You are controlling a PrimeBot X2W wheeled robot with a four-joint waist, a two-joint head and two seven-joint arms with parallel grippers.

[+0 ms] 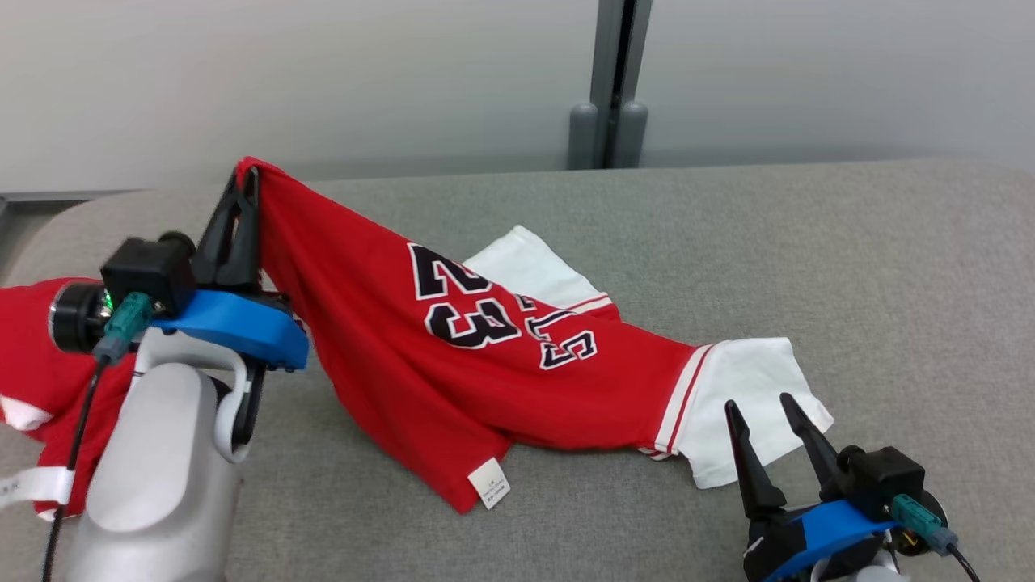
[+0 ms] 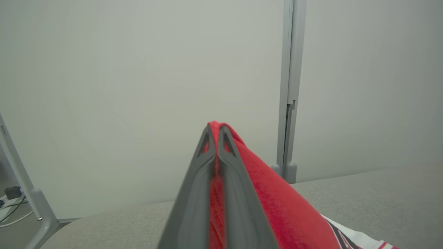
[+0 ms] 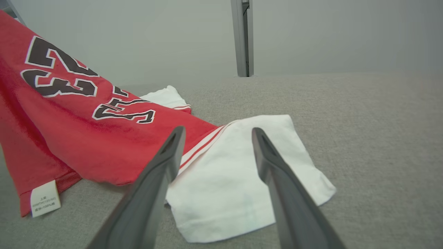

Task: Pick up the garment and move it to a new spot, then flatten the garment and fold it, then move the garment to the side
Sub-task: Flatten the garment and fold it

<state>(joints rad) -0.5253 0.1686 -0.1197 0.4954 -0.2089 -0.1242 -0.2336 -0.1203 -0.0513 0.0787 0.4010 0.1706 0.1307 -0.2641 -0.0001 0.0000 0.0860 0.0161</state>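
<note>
The garment [image 1: 380, 339] is a red jersey with black "23" lettering and white sleeves. It slopes down from a lifted corner at the upper left to the grey surface. My left gripper [image 1: 247, 179] is shut on that raised corner, red cloth [image 2: 216, 180] pinched between its fingers. One white sleeve [image 1: 748, 404] lies flat at the lower right, the other white sleeve [image 1: 530, 271] behind the lettering. My right gripper [image 1: 760, 408] is open, low over the near sleeve [image 3: 238, 180], fingers apart and holding nothing.
A grey fabric-covered surface [image 1: 849, 307] spans the view, with a pale wall and a grey upright post [image 1: 610, 81] behind it. More red cloth [image 1: 32, 356] lies at the far left beside my left forearm. A white care tag [image 1: 489, 483] hangs at the hem.
</note>
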